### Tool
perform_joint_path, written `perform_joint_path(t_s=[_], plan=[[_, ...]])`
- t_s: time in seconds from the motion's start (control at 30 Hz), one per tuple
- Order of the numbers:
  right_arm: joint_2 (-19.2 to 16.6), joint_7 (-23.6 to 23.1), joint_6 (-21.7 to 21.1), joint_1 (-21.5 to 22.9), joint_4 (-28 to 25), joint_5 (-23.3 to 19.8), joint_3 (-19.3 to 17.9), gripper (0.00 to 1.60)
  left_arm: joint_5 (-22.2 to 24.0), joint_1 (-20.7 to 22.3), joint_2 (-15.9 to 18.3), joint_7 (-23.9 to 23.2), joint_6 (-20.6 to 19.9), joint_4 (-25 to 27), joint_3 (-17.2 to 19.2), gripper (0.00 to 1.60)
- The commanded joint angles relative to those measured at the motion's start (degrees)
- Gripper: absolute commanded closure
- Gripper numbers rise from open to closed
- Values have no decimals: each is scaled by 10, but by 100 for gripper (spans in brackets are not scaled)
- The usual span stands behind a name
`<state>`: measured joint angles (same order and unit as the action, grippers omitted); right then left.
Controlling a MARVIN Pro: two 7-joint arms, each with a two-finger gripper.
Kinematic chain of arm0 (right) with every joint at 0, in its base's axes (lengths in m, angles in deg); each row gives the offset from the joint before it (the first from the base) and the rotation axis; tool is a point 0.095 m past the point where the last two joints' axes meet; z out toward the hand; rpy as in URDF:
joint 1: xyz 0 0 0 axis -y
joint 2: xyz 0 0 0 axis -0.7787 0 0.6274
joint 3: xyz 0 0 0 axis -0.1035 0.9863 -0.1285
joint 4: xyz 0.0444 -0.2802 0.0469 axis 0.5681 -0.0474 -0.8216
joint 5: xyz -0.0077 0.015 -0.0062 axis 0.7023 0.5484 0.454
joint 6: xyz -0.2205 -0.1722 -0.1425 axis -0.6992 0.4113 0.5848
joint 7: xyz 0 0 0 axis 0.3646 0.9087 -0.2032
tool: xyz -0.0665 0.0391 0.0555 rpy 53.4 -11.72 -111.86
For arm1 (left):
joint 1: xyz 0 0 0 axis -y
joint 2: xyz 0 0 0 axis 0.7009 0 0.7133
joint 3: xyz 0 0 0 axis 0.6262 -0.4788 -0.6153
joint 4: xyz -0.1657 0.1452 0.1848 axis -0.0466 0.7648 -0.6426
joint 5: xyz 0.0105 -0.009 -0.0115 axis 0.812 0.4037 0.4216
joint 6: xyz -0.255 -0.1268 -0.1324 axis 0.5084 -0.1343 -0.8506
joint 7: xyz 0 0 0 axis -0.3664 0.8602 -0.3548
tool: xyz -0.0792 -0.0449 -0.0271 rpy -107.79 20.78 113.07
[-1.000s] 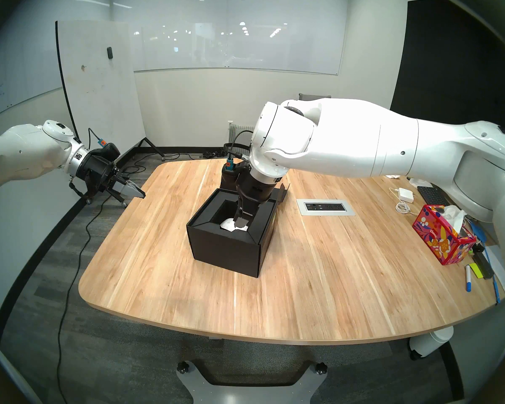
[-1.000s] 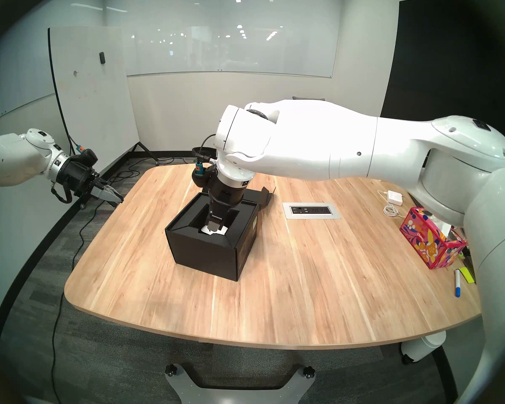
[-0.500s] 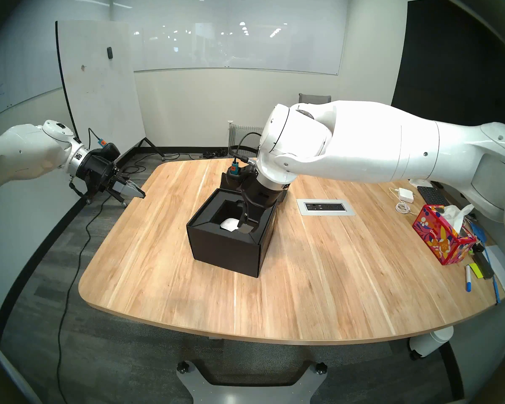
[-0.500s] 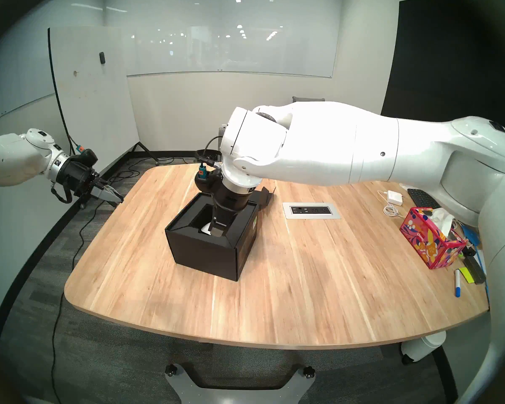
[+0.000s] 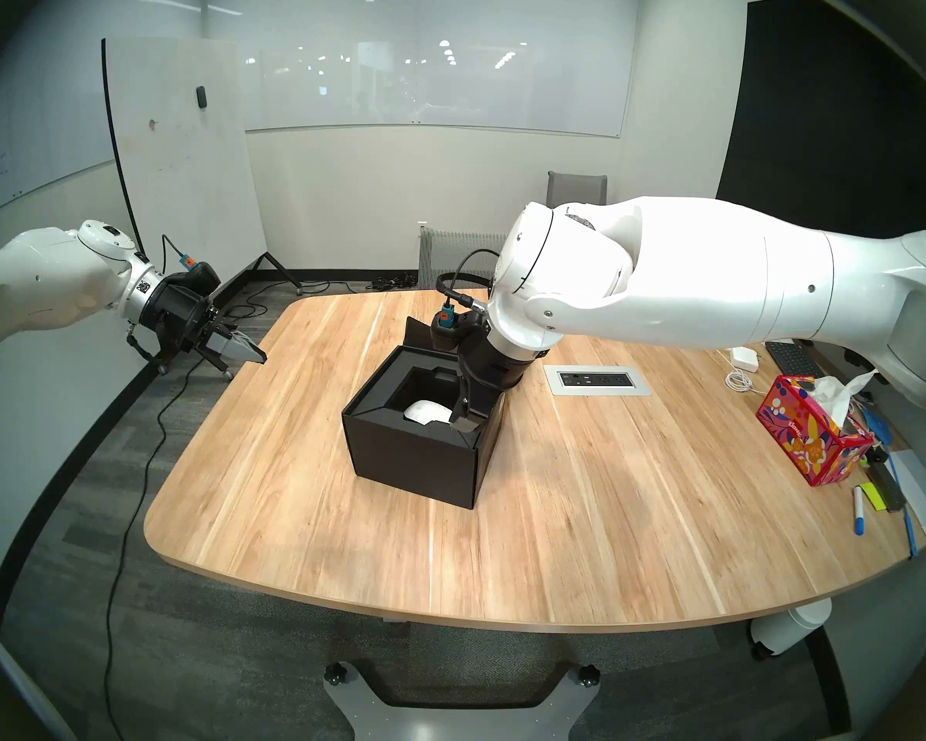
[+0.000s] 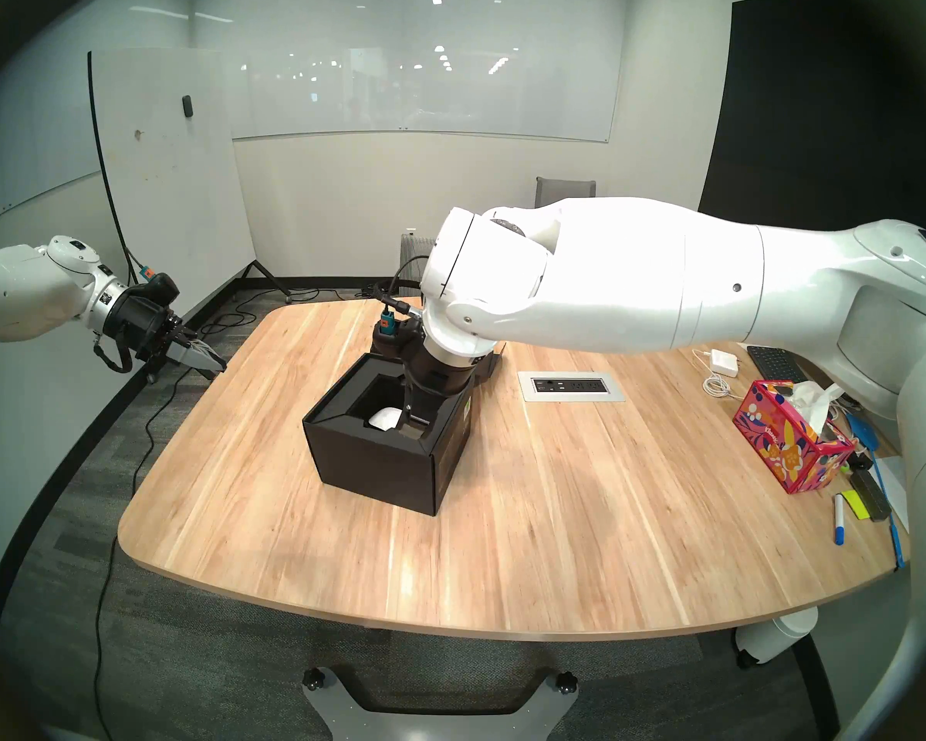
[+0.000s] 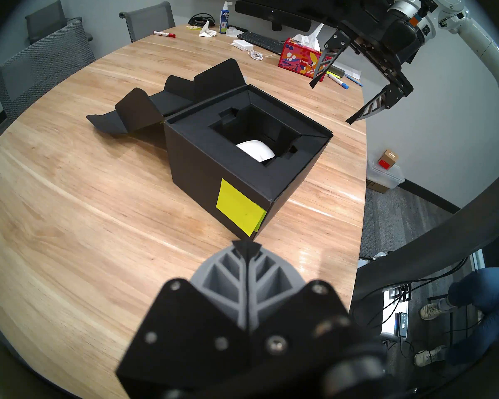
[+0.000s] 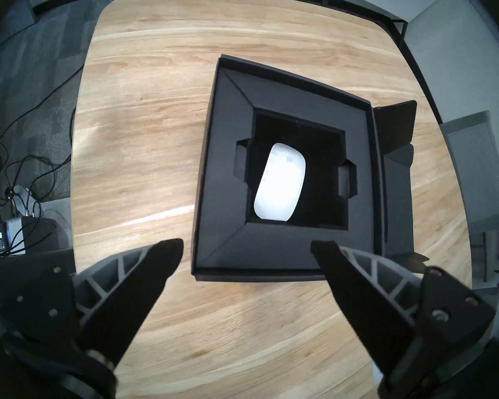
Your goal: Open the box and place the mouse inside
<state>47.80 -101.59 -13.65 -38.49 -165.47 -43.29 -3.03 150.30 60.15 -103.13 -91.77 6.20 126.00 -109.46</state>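
Mouse (image 8: 280, 182) lying flat in the recessed well of the box (image 5: 413, 456), white top up, long axis running from the box's near rim toward its far rim in the right wrist view, tilted a little to the right at the far end; front and back ends not distinguishable. Box open near the middle of the desk (image 5: 557, 537), lid (image 7: 162, 102) folded back behind it, above the wood, toward the desk's far edge. Right gripper (image 8: 247, 247) above the box's right rim, pointing steeply down, fingers spread wide and empty, clear of the mouse. Left gripper (image 5: 255, 354) off the desk's left edge, up in the air, fingers pressed together on nothing (seen closed in its own wrist view). Yellow-green sticky notes (image 7: 239, 208) on one box wall, blank as far as visible. Red patterned tissue box (image 5: 808, 435) by the desk's right edge, reading "Kleenex". Blue-capped marker (image 5: 859, 510) near the right corner; its print too small to read.
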Motion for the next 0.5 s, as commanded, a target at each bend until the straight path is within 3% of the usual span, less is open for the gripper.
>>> perform_joint_path(t_s=[0.0, 0.47], plan=[[-21, 50, 1, 19, -14, -30, 0, 0, 3, 10, 0, 0, 0, -1, 3, 160], [-30, 129, 1, 24, -37, -89, 6, 0, 3, 10, 0, 0, 0, -1, 3, 160]])
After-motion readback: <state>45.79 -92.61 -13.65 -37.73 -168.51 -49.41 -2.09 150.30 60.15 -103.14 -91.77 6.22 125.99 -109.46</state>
